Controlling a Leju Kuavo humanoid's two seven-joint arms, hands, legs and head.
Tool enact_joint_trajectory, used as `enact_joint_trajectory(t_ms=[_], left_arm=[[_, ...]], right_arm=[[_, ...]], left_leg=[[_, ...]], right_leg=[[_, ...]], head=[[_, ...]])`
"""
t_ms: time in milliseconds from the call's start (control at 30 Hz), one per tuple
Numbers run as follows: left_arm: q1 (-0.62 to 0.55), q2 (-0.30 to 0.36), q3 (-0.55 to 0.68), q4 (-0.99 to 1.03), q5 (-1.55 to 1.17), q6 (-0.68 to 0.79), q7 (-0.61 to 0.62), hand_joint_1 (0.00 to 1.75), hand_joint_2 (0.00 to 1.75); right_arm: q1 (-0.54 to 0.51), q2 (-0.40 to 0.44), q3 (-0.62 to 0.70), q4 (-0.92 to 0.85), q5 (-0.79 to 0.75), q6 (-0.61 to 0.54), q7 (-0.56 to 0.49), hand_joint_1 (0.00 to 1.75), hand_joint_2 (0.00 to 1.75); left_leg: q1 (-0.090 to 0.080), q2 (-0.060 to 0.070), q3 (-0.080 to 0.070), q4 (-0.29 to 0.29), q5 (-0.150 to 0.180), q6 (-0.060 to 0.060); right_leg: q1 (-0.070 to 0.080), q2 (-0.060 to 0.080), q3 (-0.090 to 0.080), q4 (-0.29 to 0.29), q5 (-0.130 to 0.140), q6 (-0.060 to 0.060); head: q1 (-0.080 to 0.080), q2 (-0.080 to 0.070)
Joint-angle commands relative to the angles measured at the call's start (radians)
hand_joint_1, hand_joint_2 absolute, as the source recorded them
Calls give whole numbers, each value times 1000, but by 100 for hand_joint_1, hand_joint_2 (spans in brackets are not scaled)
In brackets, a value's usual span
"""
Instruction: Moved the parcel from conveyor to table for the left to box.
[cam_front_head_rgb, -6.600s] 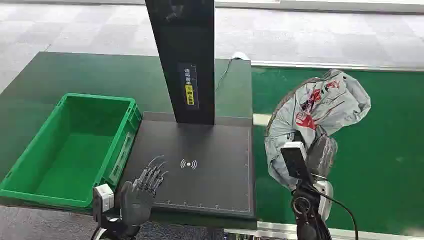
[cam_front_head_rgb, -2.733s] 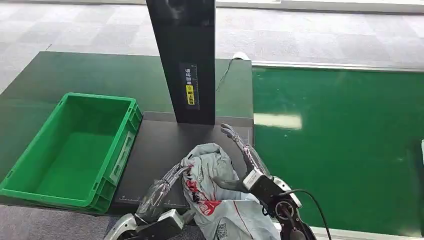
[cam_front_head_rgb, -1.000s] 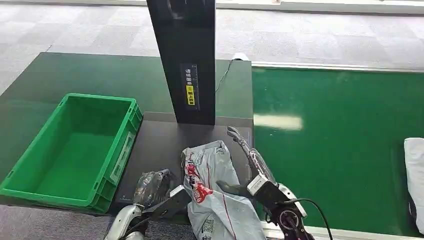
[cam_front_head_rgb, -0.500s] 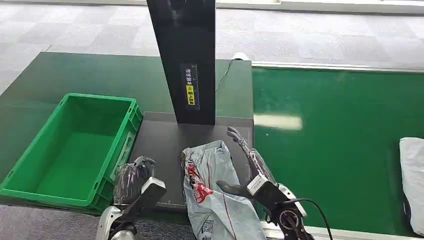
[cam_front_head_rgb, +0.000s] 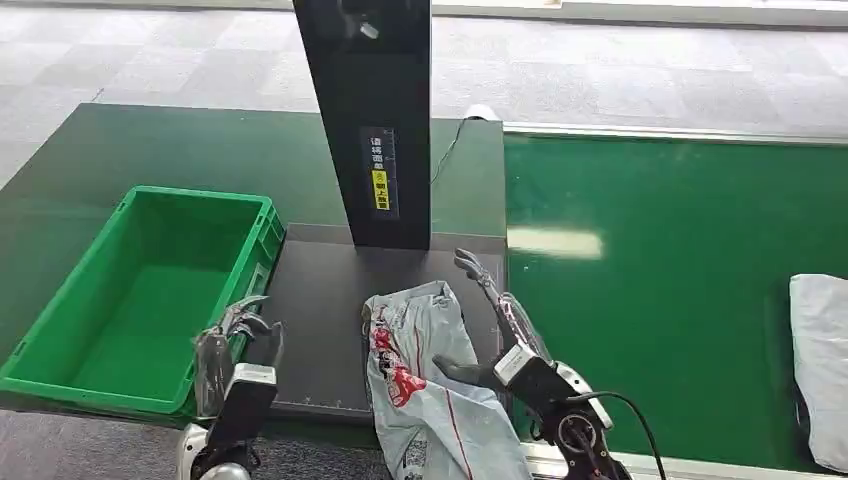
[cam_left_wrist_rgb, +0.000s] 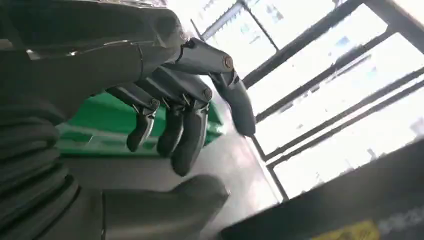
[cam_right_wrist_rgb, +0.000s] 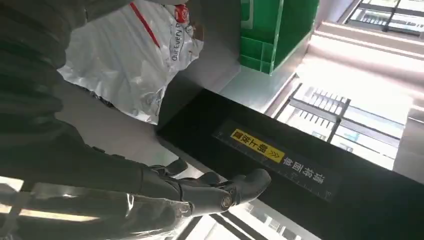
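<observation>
The grey plastic parcel (cam_front_head_rgb: 425, 385) (cam_right_wrist_rgb: 130, 55) with red print lies on the black scan plate (cam_front_head_rgb: 325, 290), its near end hanging over the front edge. My right hand (cam_front_head_rgb: 497, 305) (cam_right_wrist_rgb: 200, 192) stretches along the parcel's right side with fingers straight; its thumb touches the bag and nothing is gripped. My left hand (cam_front_head_rgb: 232, 342) (cam_left_wrist_rgb: 170, 130) hovers at the near right corner of the green crate (cam_front_head_rgb: 200, 194), fingers loosely bent and apart, holding nothing.
A black scanner column (cam_front_head_rgb: 368, 120) (cam_right_wrist_rgb: 300, 170) stands behind the plate. The green conveyor belt (cam_front_head_rgb: 680, 300) runs to the right, with a white parcel (cam_front_head_rgb: 822, 360) at its right edge. The green crate (cam_left_wrist_rgb: 100, 120) (cam_right_wrist_rgb: 280, 25) has nothing in it.
My left hand has left the parcel and swung left to the crate's corner. The white parcel on the belt has come further into view. My right hand has moved from the belt to the plate.
</observation>
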Motion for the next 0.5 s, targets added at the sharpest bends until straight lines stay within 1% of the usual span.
enact_joint_trajectory(t_ms=[33,100,133,200,233,300,333,400,433,500], left_arm=[[75,21,2,-164,258,-111,-180,0,175],[77,23,-10,-167,328,-252,-219,0,175],[79,21,-7,-167,373,-302,-235,0,175],[79,21,-7,-167,373,-302,-235,0,175],[79,16,-8,-162,373,-302,-235,0,175],[79,16,-8,-162,373,-302,-235,0,175],[79,16,-8,-162,373,-302,-235,0,175],[79,16,-8,-162,373,-302,-235,0,175],[79,16,-8,-162,373,-302,-235,0,175],[83,14,-4,-172,483,-391,-287,0,175]], right_arm=[[-103,-35,50,141,-26,-1,-15,0,175],[-117,-41,53,162,-34,0,-21,0,175],[-119,-41,54,165,-35,1,-22,0,175],[-119,-41,54,165,-35,1,-22,0,175],[-118,-41,55,164,-34,1,-21,0,175],[-118,-41,55,164,-34,1,-21,0,175],[-118,-41,55,164,-34,1,-21,0,175],[-118,-41,55,164,-34,1,-21,0,175],[-118,-41,55,164,-34,1,-21,0,175],[-114,-42,57,158,-35,1,-22,0,175]], left_leg=[[0,1,-1,0,0,1],[0,1,-1,0,0,1],[0,0,-1,0,0,1],[0,-2,0,0,0,1],[0,-2,-1,-1,1,1],[0,0,0,0,0,1],[0,-1,0,-1,1,1],[0,-1,0,0,0,1],[0,-2,0,-1,1,1],[0,-1,0,0,0,1]], right_leg=[[0,6,-1,0,1,0],[0,7,-2,-1,2,-1],[0,6,-1,-1,2,0],[0,2,-1,-1,1,0],[0,4,-1,-1,1,0],[0,3,-1,-1,1,0],[0,5,-1,-1,1,-1],[0,2,-1,-1,0,0],[0,3,-1,-1,1,0],[0,3,-1,-1,1,0]], head=[[0,0],[0,0],[0,0],[1,0],[0,0],[0,0],[0,0],[0,0],[0,0],[0,0]])
